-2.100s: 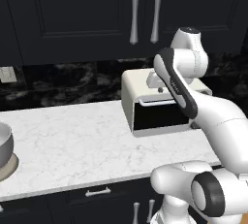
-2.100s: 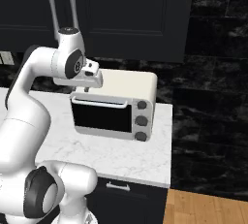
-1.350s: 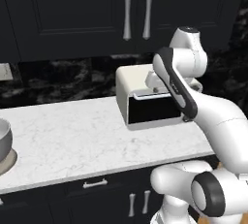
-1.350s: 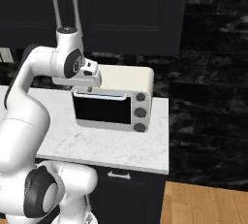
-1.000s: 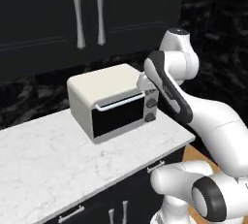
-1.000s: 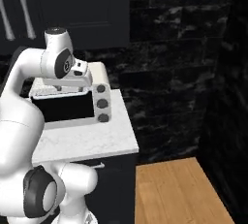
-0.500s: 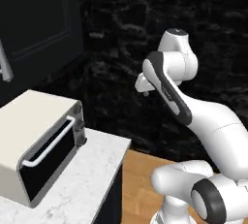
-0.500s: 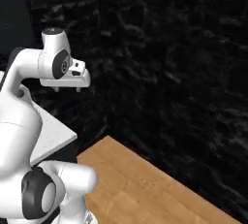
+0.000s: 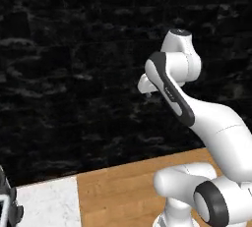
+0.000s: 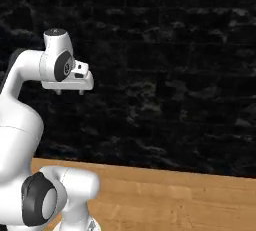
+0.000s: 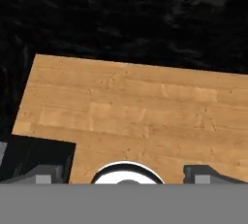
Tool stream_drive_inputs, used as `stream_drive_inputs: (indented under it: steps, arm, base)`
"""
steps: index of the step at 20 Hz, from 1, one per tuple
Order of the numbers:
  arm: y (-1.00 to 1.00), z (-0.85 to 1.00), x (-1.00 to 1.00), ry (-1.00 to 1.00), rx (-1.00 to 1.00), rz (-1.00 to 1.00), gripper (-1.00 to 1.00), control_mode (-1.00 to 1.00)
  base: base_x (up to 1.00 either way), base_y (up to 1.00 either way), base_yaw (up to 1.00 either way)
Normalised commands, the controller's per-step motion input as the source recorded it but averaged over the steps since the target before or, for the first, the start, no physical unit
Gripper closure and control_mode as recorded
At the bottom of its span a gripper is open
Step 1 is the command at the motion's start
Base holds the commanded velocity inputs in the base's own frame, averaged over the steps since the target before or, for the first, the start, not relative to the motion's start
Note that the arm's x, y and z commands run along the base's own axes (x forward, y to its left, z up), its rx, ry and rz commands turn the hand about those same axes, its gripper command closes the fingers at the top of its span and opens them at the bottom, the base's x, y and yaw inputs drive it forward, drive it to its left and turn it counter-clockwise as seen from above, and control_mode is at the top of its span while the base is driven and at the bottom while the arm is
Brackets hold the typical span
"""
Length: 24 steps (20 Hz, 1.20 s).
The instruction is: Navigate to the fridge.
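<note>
The base is facing a black marble wall (image 10: pixel 170 65) above wood floor (image 11: pixel 135 111), counter corner (image 9: pixel 44 204) at seven o'clock. The gripper (image 11: pixel 125 175) is holding nothing, fingers apart. No fridge is appearing yet (judging mid-search); next comes more driving.

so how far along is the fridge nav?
Done: base has turned off the counter; just its white corner shows at lower left. In hand: cameras face a black marble wall over wood floor, gripper held high, carrying nothing. Left: no fridge in view yet, so it must keep driving.
</note>
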Motion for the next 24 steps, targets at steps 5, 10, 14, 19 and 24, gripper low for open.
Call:
stream_drive_inputs:
  steps: [5, 10, 14, 19, 24]
  arm:
    - [0.0, 0.0, 0.0, 0.0, 0.0, 0.0, -1.0, 1.0]
    - [0.0, 0.0, 0.0, 0.0, 0.0, 0.0, -1.0, 1.0]
    - [0.0, 0.0, 0.0, 0.0, 0.0, 0.0, -1.0, 1.0]
    - [0.0, 0.0, 0.0, 0.0, 0.0, 0.0, -1.0, 1.0]
    - [0.0, 0.0, 0.0, 0.0, 0.0, 0.0, -1.0, 1.0]
  base:
    - [0.0, -0.04, -0.97]
    - [0.0, -0.07, -0.93]
    - [0.0, -0.19, -0.85]
    - [0.13, -0.39, -0.75]
    - [0.3, -0.56, -0.72]
